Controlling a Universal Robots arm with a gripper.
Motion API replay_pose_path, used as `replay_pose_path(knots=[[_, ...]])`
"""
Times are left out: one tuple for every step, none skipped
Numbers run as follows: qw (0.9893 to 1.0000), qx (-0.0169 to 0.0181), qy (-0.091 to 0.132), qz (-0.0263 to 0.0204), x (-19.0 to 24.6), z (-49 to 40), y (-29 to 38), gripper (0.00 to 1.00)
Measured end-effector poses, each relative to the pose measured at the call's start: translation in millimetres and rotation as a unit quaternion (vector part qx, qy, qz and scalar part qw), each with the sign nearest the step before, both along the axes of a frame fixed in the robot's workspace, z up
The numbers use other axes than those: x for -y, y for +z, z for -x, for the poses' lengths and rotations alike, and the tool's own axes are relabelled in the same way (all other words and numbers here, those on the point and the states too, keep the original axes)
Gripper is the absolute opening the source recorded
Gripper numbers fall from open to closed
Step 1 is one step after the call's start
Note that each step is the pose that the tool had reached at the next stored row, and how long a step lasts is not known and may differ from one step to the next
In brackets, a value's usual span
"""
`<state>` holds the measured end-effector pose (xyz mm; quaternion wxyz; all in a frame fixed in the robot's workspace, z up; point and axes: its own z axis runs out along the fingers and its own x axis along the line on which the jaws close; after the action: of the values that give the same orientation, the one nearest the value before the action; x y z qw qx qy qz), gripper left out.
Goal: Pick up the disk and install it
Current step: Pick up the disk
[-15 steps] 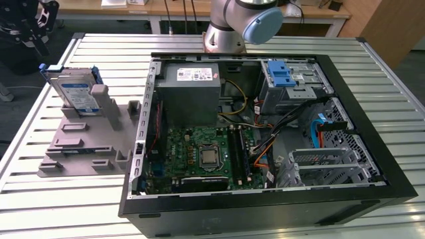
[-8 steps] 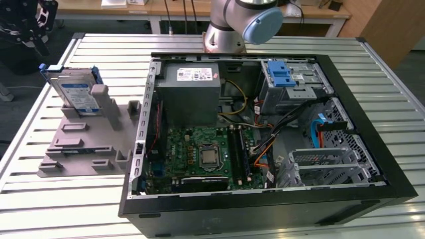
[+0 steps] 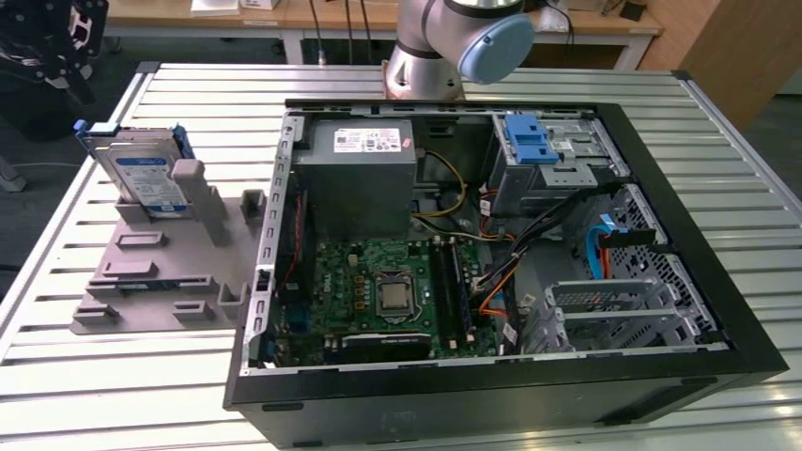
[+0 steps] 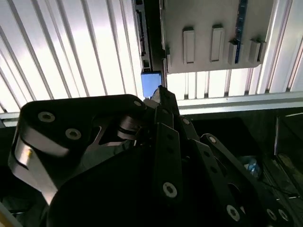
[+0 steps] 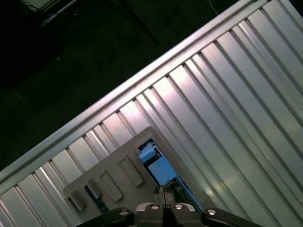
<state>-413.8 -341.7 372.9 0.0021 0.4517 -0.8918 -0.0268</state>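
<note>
Exterior view sits up high and looks steeply down on the open computer case (image 3: 501, 385) and the slatted table (image 3: 727, 122), with the arm (image 3: 439, 47) on the far side. Both wrist views ride right behind the gripper (image 4: 161, 94), peering past it at the table from much closer. The grey holder (image 3: 150, 291) turns up in all three.

The disk (image 3: 138, 175) is a flat silver drive with a white-and-blue label on its broad face and a blue plastic rail frame around its edges. It stands upright on edge, slotted into a grey holder (image 3: 163, 254) on the slatted surface (image 3: 75, 376), at the exterior view's left and towards the far side, well apart from the open computer case (image 3: 501, 395). In the first wrist view its blue top edge (image 5: 159, 168) shows from above.
</note>
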Motion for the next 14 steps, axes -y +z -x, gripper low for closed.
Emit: replay_pose_path(knots=[[1.0, 0.0001, 0.008, -0.0002, 0.1, 0.0, -0.1, 0.11], [0.9999, 0.0002, 0.016, -0.0003, 0.1, 0.0, -0.2, 0.11], [0.9997, 0.0003, 0.024, -0.0004, 0.1, 0.0, -0.3, 0.11], [0.9995, 0.0005, 0.031, -0.0006, 0.1, 0.0, -0.4, 0.11], [0.9992, 0.0007, 0.039, -0.0008, 0.1, 0.0, -0.5, 0.11], [0.9989, 0.0011, 0.047, -0.001, 0.1, 0.0, -0.6, 0.11], [0.9985, 0.0016, 0.054, -0.0012, 0.1, 0.0, -0.8, 0.11], [0.9982, 0.0023, 0.061, -0.0013, 0.1, 0.0, -0.9, 0.11], [0.9977, 0.0032, 0.068, -0.0013, 0.1, 0.0, -1.1, 0.11], [0.9972, 0.0041, 0.075, -0.0014, 0.1, 0.0, -1.2, 0.11], [0.9966, 0.0049, 0.082, -0.0014, 0.1, 0.0, -1.3, 0.11], [0.996, 0.0056, 0.09, -0.0014, 0.1, 0.0, -1.4, 0.11], [0.9952, 0.0062, 0.097, -0.0013, 0.1, 0.0, -1.5, 0.11], [0.9944, 0.0068, 0.106, -0.0013, 0.1, 0.0, -1.6, 0.11]])
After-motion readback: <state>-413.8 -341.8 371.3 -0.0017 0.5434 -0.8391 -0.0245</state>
